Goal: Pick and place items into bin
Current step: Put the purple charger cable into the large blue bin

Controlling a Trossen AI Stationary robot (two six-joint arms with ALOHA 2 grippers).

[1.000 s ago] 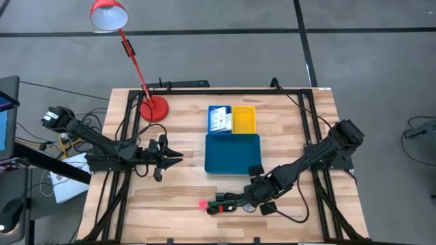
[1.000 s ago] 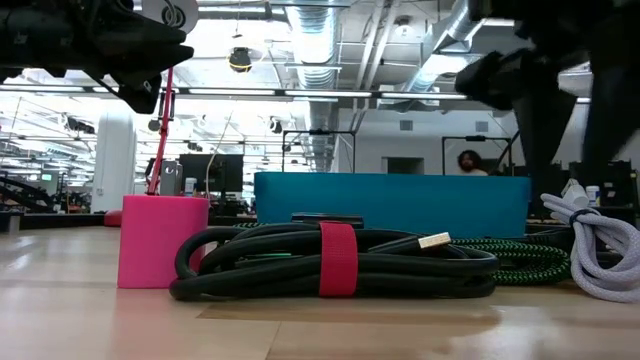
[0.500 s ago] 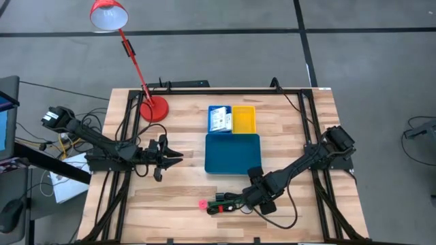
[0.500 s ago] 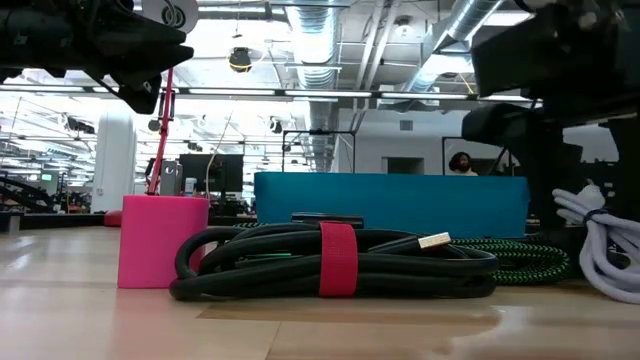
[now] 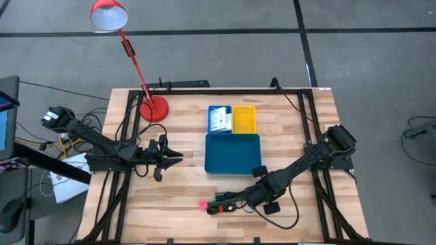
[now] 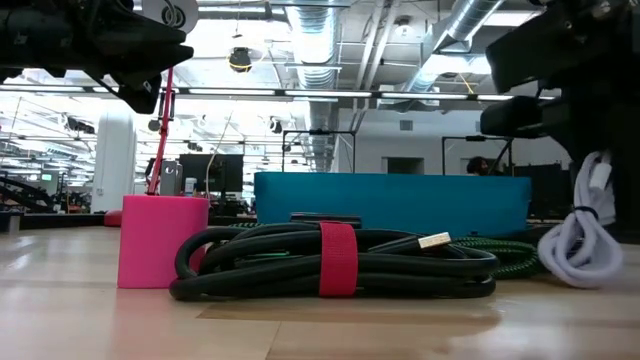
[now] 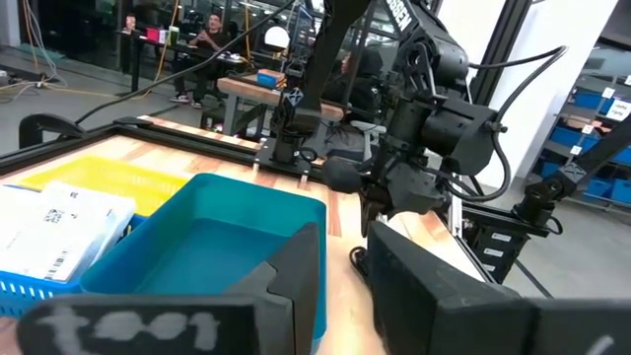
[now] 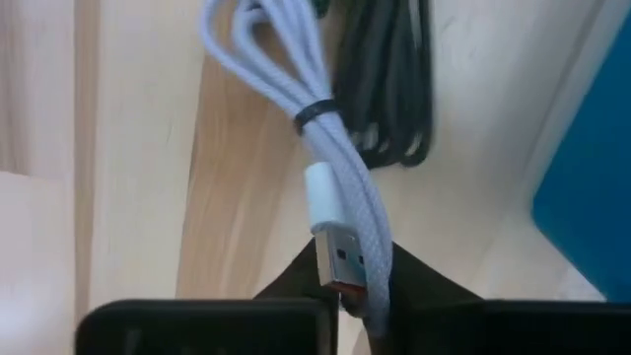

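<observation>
The right gripper (image 8: 357,296) is pinching the white cable (image 8: 320,128); its dangling loops may be snagging the black cable (image 6: 330,262) nearby.

Little legible text anywhere. White packet (image 7: 61,222) in the blue tray (image 7: 39,276): printed lines, probably a barcode label, too small to read.

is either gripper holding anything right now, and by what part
The right gripper is shut on the white braided cable, pinching the bundle beside its USB plug; the rest dangles above the table. The left gripper holds nothing.
</observation>
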